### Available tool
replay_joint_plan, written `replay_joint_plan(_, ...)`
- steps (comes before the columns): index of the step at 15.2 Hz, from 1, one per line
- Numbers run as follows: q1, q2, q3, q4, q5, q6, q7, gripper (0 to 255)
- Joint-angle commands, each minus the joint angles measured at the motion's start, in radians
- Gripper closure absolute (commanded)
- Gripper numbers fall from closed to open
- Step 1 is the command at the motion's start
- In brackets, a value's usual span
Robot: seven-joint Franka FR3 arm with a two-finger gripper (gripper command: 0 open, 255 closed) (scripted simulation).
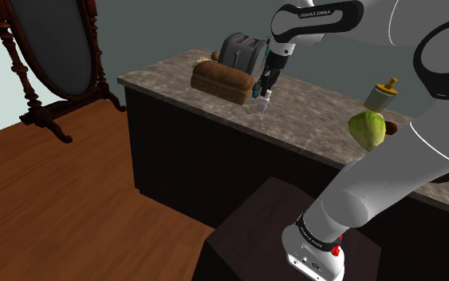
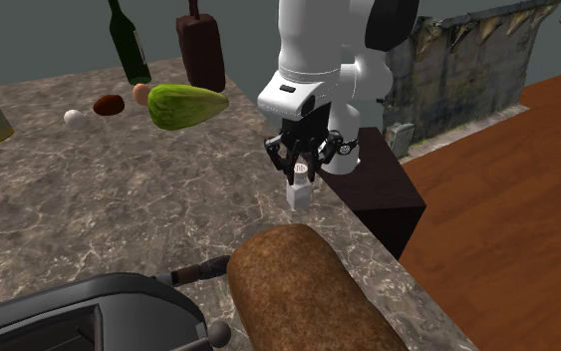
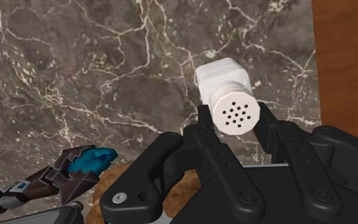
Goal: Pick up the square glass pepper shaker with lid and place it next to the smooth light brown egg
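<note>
In the shoulder view, the white arm (image 1: 390,172) bears small pale lettering along its upper link (image 1: 317,14); it seems to read "FRANKA EMIKA", though the letters are too small to be certain. A dark band (image 1: 318,231) around the arm just above its base carries pale lettering on the side facing the camera, too small to make out

Black tool (image 2: 300,170) clasping white pepper shaker (image 2: 299,193) by its lid, brown loaf (image 2: 308,294) nearby, marble counter (image 2: 119,199)
</note>
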Motion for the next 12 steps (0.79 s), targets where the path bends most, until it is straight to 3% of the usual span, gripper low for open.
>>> replay_joint_plan(1,0.001,-0.004,0.003,0.024,0.000,-0.028,0.002,255)
replay_joint_plan(12,0.005,-0.005,0.009,0.171,0.003,-0.176,0.000,255)
